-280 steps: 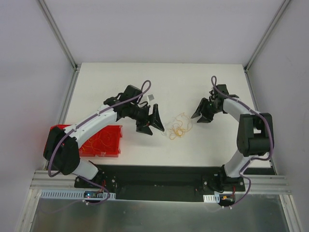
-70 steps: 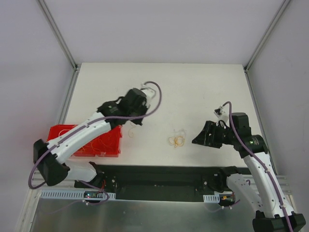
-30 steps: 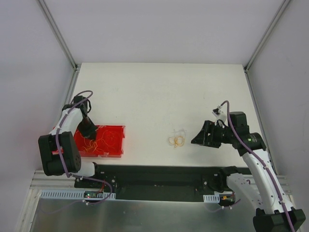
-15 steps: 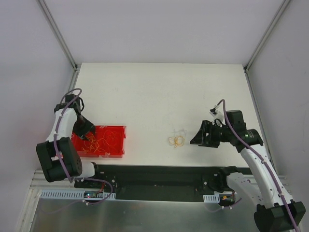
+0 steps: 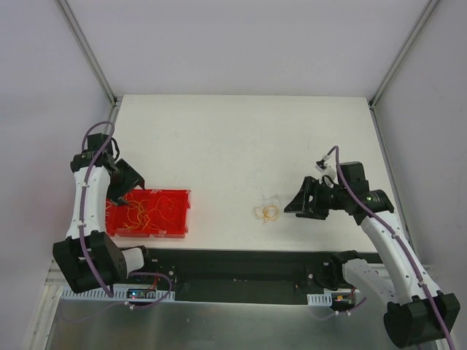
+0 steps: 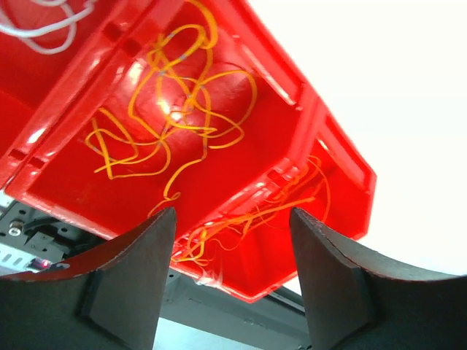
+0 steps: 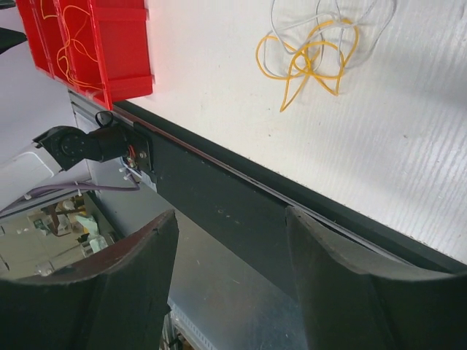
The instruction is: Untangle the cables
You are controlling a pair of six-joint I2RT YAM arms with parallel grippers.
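Light, floppy cables (image 7: 310, 58); snag easily. Pinch one yellow loop. Left claw (image 6: 232, 215), right claw (image 7: 230, 215): open, empty.

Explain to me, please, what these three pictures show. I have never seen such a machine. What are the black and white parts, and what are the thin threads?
These are two robot arms, bolted at the near edge of a white table. The wide picture comes from a fixed camera above and behind them. The other two pictures come from small cameras on the wrists, so the dark shapes at the bottom edge are each arm's own two fingers.

The left gripper is over a red bin that holds loose orange-yellow cables. The right gripper is near a small tangle of yellow and whitish cables on the table, but does not touch it. Both grippers are open and hold nothing.
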